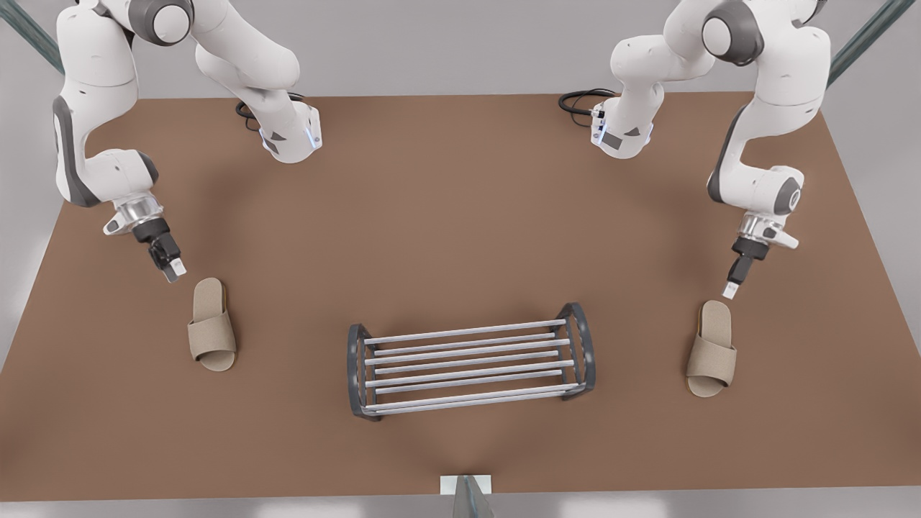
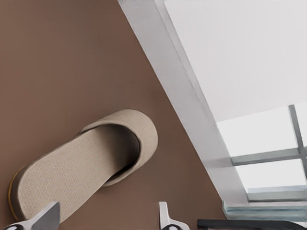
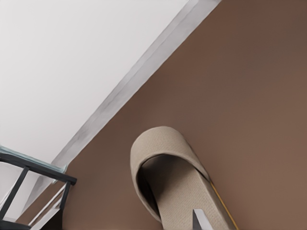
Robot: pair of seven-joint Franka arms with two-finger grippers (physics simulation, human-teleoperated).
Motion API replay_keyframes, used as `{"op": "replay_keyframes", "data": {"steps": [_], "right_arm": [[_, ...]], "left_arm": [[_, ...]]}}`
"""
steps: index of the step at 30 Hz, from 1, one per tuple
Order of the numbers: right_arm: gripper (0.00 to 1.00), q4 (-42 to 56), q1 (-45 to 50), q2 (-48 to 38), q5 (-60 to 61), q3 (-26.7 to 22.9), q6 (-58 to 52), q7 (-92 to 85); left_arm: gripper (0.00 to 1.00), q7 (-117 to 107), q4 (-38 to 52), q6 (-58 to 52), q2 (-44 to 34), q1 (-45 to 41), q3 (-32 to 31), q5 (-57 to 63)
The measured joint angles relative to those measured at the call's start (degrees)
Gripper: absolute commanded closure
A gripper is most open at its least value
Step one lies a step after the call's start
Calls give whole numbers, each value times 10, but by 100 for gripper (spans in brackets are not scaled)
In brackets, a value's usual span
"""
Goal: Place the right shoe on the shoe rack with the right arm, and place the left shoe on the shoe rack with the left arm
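Note:
Two beige open-toe slippers lie flat on the brown table, toes toward the near edge. The shoe rack [image 1: 471, 357] stands between them, with nothing on its bars. My right gripper [image 1: 173, 272] hovers just behind the heel of the slipper [image 1: 212, 325] at the front view's left. One of its fingertips [image 3: 200, 221] shows over that slipper [image 3: 165, 167], with nothing touching it, so it is open. My left gripper [image 1: 729, 290] hangs over the heel of the other slipper [image 1: 711, 349], which is slightly turned. Its fingers [image 2: 106, 218] are spread wide above that slipper [image 2: 81, 167].
The table [image 1: 460, 216] has bare room all around the rack. Both arm bases and black cables [image 1: 583, 101] sit at the far edge. A small stand [image 1: 466, 496] is at the near edge. Teal-grey bars [image 3: 38, 168] [image 2: 254, 223] lie beyond the near table edge.

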Motion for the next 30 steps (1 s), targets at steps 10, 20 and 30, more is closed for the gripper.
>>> {"op": "replay_keyframes", "data": {"steps": [10,20,30], "right_arm": [[0,3,3,8,10,18,7,-127],[0,19,1,5,47,21,57,-294],[0,-2,-2,6,112,93,49,-232]], "left_arm": [[0,79,51,-26,59,23,-48,-79],[0,100,102,32,49,23,-103,-112],[0,76,143,135,78,31,-127,-107]]}}
